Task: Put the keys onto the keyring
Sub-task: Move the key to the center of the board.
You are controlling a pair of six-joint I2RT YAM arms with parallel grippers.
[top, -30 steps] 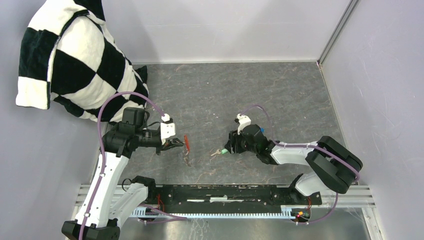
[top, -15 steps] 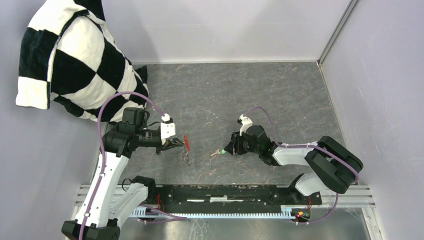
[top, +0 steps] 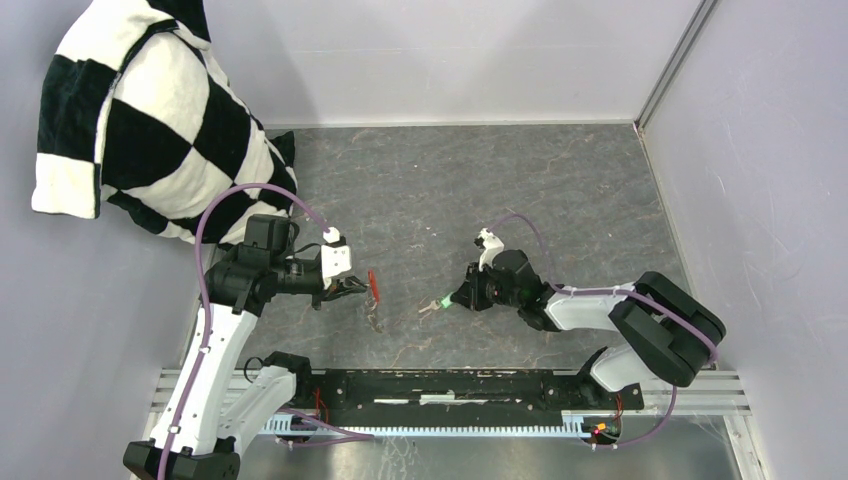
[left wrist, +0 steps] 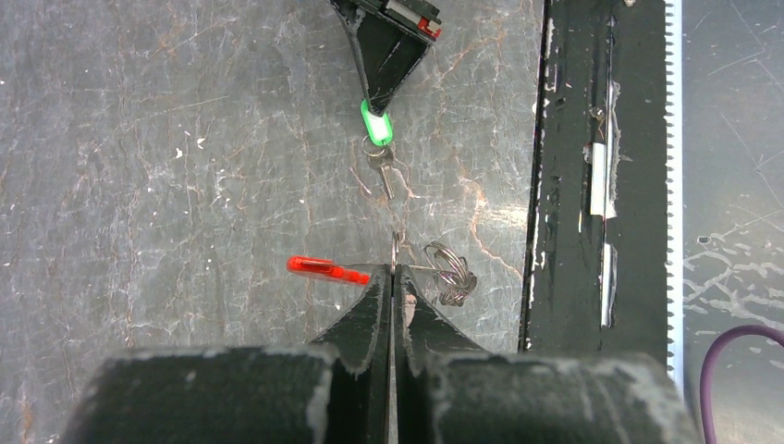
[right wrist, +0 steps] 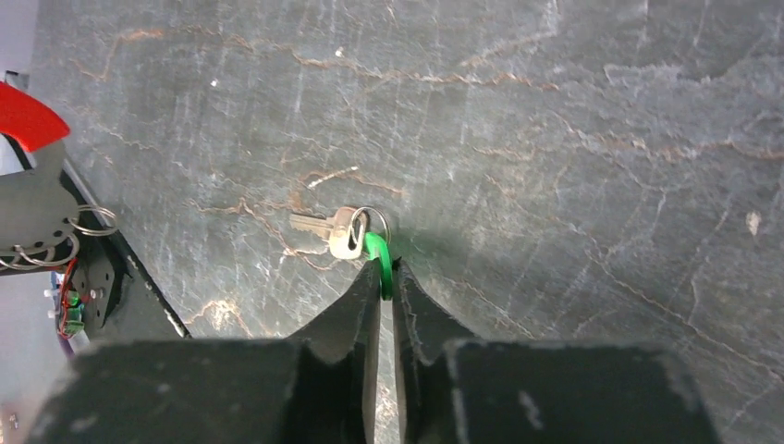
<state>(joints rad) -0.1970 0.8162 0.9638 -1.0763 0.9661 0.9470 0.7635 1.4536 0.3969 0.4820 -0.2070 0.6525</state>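
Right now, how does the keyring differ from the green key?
The keyring carries a red tag and a grey metal plate with several rings; the green key is silver with one green end. The left gripper pinches the keyring; the right gripper pinches the green key's green end. Both are gripped, not yet joined.

Legible markings: none. No text, label, brand, number or sign can be read on anything in view.
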